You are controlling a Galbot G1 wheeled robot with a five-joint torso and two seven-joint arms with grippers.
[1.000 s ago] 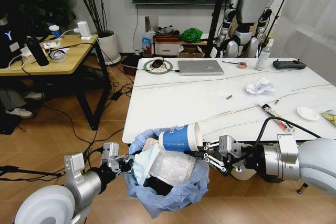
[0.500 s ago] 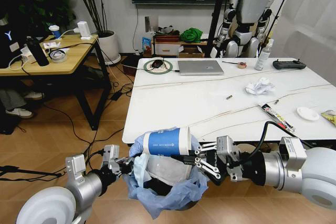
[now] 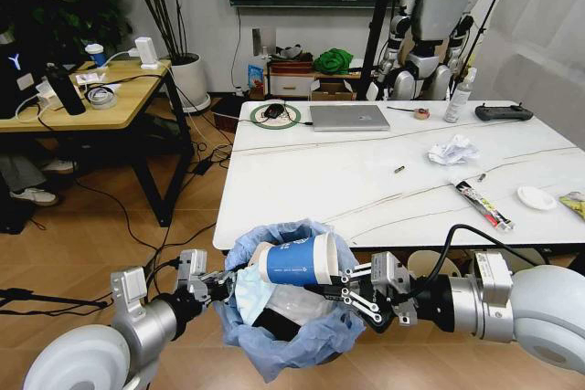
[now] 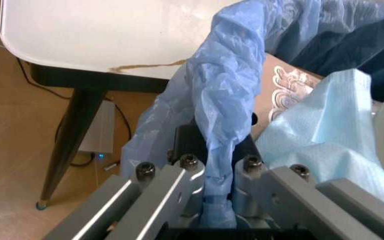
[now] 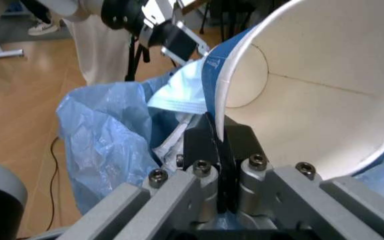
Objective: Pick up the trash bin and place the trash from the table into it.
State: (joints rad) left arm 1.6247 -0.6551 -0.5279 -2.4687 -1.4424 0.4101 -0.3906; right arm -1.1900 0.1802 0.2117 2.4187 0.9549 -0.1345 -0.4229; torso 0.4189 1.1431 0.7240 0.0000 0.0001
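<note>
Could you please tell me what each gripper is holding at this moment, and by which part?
The right gripper pinches the blue paper cup by its rim. The left gripper clamps the trash bin by its bag-covered rim.

We see both arms in silver-grey rounded housings with white domed joints, a black cable looping over the right forearm; fingers are grey metal links with hex-head screws (black pads at tips).
</note>
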